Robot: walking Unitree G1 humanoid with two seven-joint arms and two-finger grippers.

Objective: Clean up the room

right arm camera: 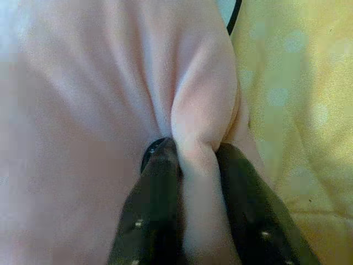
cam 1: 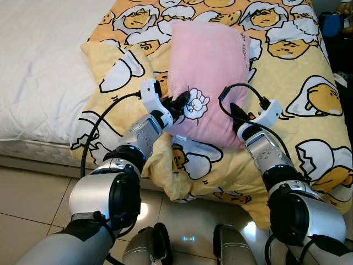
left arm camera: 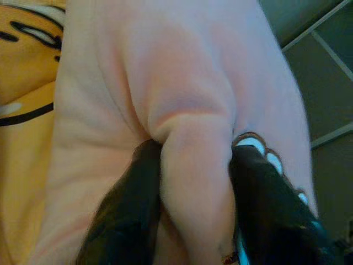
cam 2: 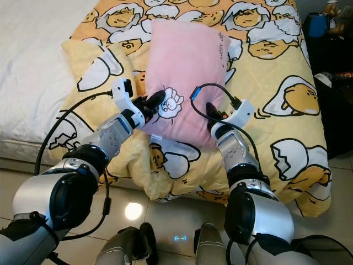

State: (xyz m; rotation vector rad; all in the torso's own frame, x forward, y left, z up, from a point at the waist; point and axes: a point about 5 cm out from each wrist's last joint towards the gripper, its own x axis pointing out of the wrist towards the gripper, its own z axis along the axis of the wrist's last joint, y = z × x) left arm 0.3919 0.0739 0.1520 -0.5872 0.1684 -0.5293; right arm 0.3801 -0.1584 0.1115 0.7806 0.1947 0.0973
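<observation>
While the pink pillow (cam 1: 205, 77) lies on the egg-print yellow quilt (cam 1: 298, 99) covering the bed (cam 1: 38, 72), the head view has the left pincer (cam 1: 181, 103) at its near left edge and the right pincer (cam 1: 236, 114) at its near right edge. From the left wrist, black fingers (left arm camera: 129, 215) clench a pillow fold. From the right wrist, fingers (right arm camera: 151, 221) pinch another fold.

I am finding no readable text; small dark lettering on the pink pillow (cam 1: 207, 72) is staying illegible.
</observation>
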